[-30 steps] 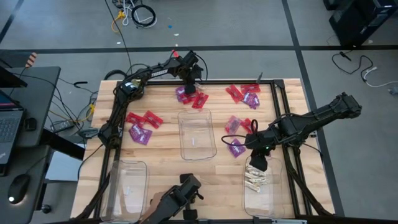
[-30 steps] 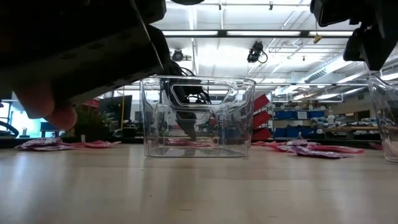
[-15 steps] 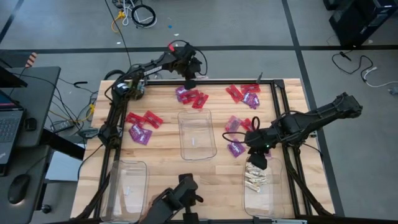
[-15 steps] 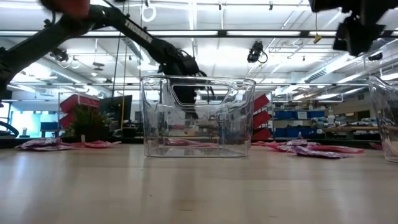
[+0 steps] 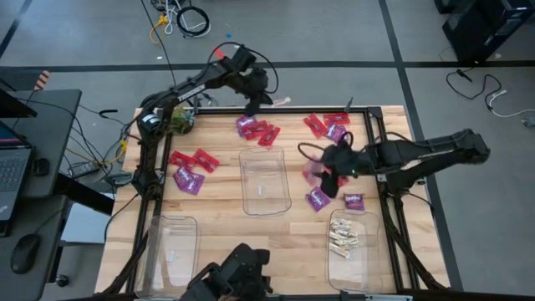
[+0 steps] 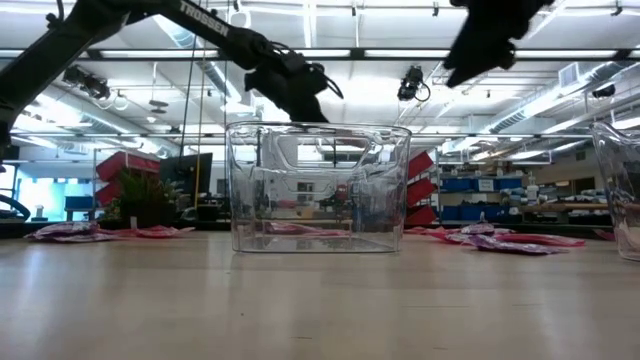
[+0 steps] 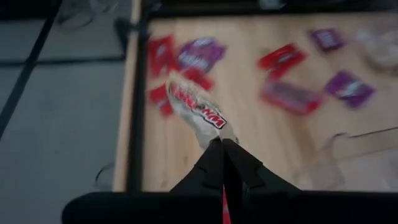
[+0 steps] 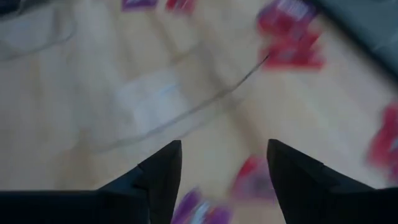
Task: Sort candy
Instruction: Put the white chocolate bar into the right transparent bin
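Red and purple candies lie in loose groups on the table: one at the far side (image 5: 255, 130), one far right (image 5: 330, 127), one left (image 5: 191, 167), and some by the middle bin (image 5: 316, 199). Cream pieces (image 5: 343, 237) lie in the right near bin. My left gripper (image 5: 266, 100) (image 7: 222, 144) hovers high over the table's far edge, shut on a whitish-wrapped candy with red lettering (image 7: 199, 112). My right gripper (image 5: 322, 174) (image 8: 217, 168) is open above the candies right of the middle bin, touching nothing. My left gripper pinches one end of the whitish candy's wrapper (image 7: 217, 132) between its two fingertips. The rest of the candy sticks out past the fingers. It is lifted clear of the table.
Three clear bins stand on the table: the middle one (image 5: 265, 180) (image 6: 318, 185), one near left (image 5: 171, 251), one near right (image 5: 364, 263). A black frame runs along the table's edges (image 5: 368, 134). Bare wood lies between the near bins.
My left gripper has risen from the far candy group and drawn toward the far edge, carrying the whitish candy up with it. My right gripper has swung from above the right near bin toward the far left, over the candies beside the middle bin.
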### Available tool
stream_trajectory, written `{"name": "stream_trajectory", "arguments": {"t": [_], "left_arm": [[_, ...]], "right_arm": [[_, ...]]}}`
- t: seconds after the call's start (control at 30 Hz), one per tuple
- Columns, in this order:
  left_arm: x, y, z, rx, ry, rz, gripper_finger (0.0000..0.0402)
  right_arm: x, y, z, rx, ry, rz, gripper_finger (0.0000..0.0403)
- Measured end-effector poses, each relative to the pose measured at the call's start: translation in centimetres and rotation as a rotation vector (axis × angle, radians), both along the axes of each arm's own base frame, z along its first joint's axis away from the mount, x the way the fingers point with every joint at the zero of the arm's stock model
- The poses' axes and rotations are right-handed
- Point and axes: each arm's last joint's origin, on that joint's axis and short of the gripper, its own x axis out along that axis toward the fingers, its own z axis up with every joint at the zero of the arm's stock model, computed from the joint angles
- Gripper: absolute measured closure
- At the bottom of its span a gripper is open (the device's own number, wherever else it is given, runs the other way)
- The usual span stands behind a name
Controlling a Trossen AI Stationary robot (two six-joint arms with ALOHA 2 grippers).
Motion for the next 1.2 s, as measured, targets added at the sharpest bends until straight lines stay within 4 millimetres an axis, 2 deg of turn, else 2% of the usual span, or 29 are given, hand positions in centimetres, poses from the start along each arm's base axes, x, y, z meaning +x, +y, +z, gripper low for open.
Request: {"name": "stream_trajectory", "arguments": {"t": [0.1,0.23,0.4,0.5,0.8,1.0,1.2], "left_arm": [[-0.3,-0.6,1.0,-0.008,-0.054,-0.075,0.0401],[-0.1,-1.4,1.3,-0.053,-0.111,-0.181,0.0401],[0.5,-2.4,1.5,-0.087,-0.160,-0.268,0.0401],[1.1,-3.3,1.6,-0.107,-0.176,-0.310,0.0401],[3.0,-5.9,2.0,-0.154,-0.232,-0.423,0.0401],[3.2,-6.4,2.3,-0.168,-0.256,-0.452,0.0401],[3.2,-6.4,2.4,-0.185,-0.264,-0.463,0.0401]], "right_arm": [[0.6,-1.4,0.6,-0.144,-0.041,-0.002,0.0171],[1.3,-2.9,1.4,-0.369,-0.047,0.076,0.0168],[1.9,-4.4,2.5,-0.625,-0.029,0.144,0.0178],[2.2,-5.2,2.4,-0.735,0.036,0.199,0.0188],[3.6,-7.0,0.8,-0.826,0.189,0.225,0.0210],[3.9,-7.2,0.5,-0.852,0.225,0.240,0.0227],[4.1,-7.2,0.8,-0.877,0.194,0.230,0.0276]]}}
